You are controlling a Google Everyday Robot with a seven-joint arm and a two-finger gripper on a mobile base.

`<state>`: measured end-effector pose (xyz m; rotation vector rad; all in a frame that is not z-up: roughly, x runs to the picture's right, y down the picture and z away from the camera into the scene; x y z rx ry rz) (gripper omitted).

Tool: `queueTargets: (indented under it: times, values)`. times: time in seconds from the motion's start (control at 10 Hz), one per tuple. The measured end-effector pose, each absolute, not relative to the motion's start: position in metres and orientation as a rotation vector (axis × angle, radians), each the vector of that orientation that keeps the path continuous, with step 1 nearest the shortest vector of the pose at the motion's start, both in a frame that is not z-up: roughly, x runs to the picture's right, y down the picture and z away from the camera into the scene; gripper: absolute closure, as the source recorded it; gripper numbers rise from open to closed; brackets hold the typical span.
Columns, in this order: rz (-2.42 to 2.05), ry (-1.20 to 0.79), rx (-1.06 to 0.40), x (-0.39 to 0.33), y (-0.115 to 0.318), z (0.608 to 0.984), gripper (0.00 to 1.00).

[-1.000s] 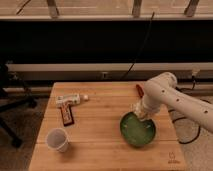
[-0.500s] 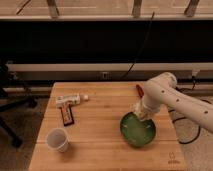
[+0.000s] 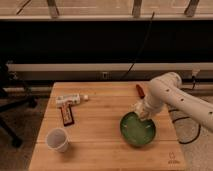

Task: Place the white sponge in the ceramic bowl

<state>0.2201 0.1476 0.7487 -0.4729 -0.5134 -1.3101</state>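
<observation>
The green ceramic bowl sits on the wooden table at the right. My white arm reaches in from the right, and the gripper hangs over the bowl's far rim. A small off-white patch shows at the gripper's tip; it looks like the white sponge, but I cannot tell whether it is held. No sponge lies anywhere else on the table.
A white tube and a dark flat bar lie at the left. A white paper cup stands at the front left. A red object lies behind the arm. A chair base stands left of the table.
</observation>
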Motion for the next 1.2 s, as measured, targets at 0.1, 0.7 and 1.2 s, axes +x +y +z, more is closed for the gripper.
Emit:
queueTargets:
  times: [0.1,0.7,1.2]
  values:
    - [-1.303,-0.519,-0.466,0.221,0.147,0.748,0.28]
    - [-1.273,-0.543,-0.414,0.227,0.143,0.743,0.20]
    - [-1.238,-0.550,-0.387,0.243,0.124,0.735,0.20]
